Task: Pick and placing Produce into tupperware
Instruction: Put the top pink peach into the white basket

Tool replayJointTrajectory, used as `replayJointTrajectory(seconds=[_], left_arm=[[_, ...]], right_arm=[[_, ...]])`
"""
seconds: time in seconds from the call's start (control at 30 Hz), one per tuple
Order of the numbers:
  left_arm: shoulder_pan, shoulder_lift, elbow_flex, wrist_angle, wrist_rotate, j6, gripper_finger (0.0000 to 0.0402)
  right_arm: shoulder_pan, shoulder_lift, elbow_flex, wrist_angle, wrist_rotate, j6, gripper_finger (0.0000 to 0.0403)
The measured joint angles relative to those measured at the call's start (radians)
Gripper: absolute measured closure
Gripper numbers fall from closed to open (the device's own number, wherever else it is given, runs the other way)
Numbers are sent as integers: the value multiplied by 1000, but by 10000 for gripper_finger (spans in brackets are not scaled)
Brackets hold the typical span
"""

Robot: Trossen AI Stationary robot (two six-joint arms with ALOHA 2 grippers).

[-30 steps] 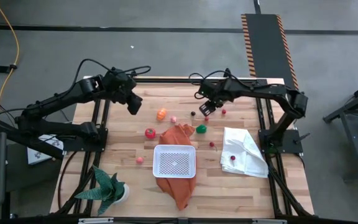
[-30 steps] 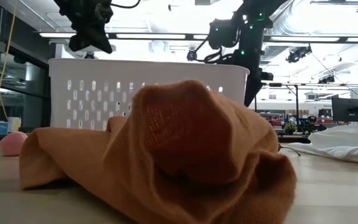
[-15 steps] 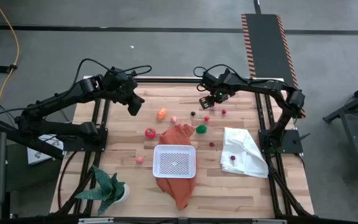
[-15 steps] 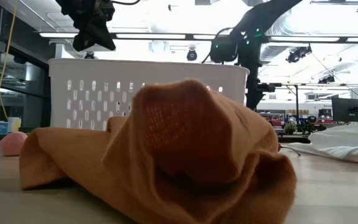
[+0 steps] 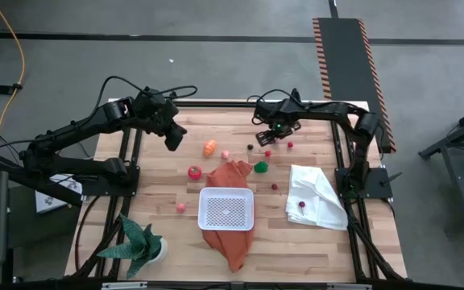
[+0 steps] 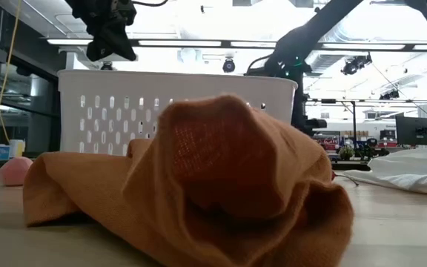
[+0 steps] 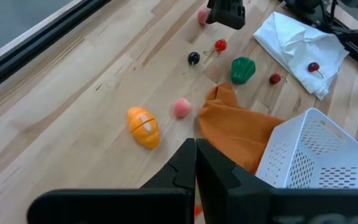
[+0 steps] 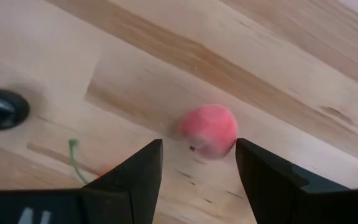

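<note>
The white tupperware point(image 5: 227, 209) stands on an orange cloth point(image 5: 230, 173) at mid-table. The produce lies loose on the wood: an orange piece point(image 5: 209, 147), pink point(image 5: 225, 154), dark point(image 5: 250, 147), red point(image 5: 267, 153), green point(image 5: 260, 167) and other small pieces. My right gripper point(image 8: 197, 146) points down at the table's far side, open. Its fingers stand on either side of a pink-red fruit point(image 8: 209, 130) and just above it; I see no touch. My left gripper point(image 7: 196, 155) hovers shut and empty over the far left point(image 5: 173, 138).
A crumpled white cloth point(image 5: 316, 196) with a red fruit point(image 5: 302, 204) on it lies at the right. A green spiky potted plant point(image 5: 142, 244) stands at the near left corner. A red fruit point(image 5: 194, 171) and a pink one point(image 5: 181, 207) lie left of the tupperware.
My right gripper has come down toward the table at the far side, over the small fruits there, turning a little about its own axis. Nothing on the table has moved.
</note>
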Motion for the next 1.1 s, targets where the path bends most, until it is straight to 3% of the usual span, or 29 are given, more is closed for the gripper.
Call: replayJointTrajectory(seconds=[1.1], left_arm=[[0,0,0,-11,12,8,401]], right_arm=[[-60,13,0,66,-74,31,208]])
